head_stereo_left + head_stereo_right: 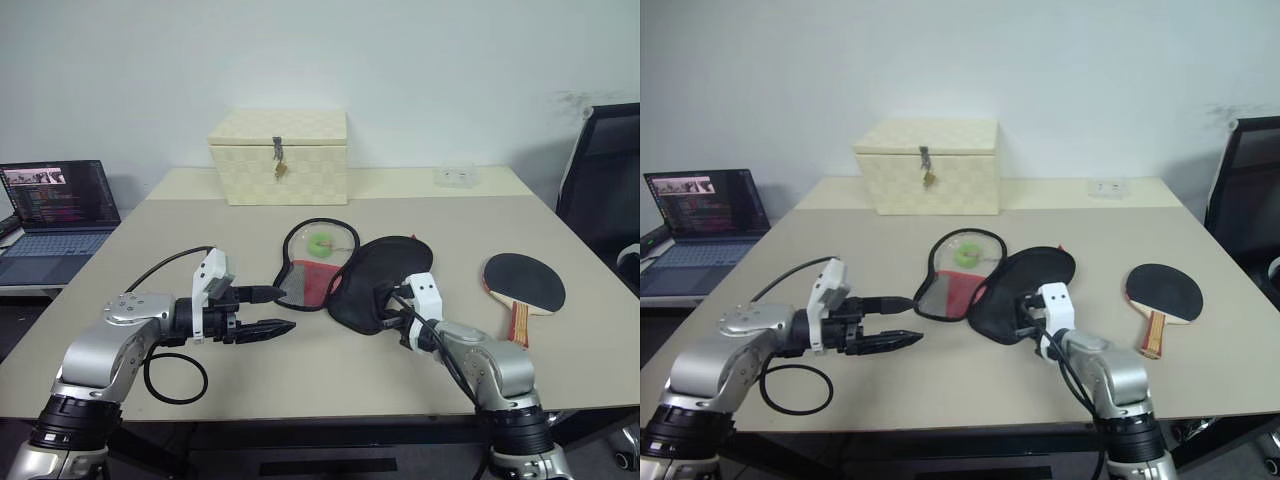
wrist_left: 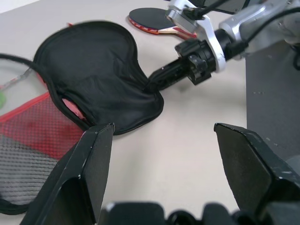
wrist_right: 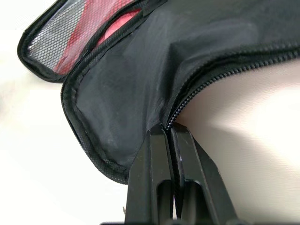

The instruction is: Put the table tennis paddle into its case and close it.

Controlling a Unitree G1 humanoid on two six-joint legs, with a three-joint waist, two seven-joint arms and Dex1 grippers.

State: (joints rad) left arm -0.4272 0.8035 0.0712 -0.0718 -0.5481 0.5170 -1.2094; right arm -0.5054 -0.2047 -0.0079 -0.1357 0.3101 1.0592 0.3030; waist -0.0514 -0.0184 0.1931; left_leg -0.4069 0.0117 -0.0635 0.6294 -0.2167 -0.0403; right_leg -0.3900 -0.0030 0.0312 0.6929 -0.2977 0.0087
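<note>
Two grippers over the table, right gripper pinched tight on the case edge, left gripper spread wide, empty, beside it.

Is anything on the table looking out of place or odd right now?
Nothing is damaged or spilled. The case lies unzipped and splayed open, its flap edge pinched by the right gripper, while the table tennis paddle lies apart on the table.

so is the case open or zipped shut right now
Open: the case lies unzipped and spread, its red mesh half folded out flat. The paddle lies outside it on the table.
</note>
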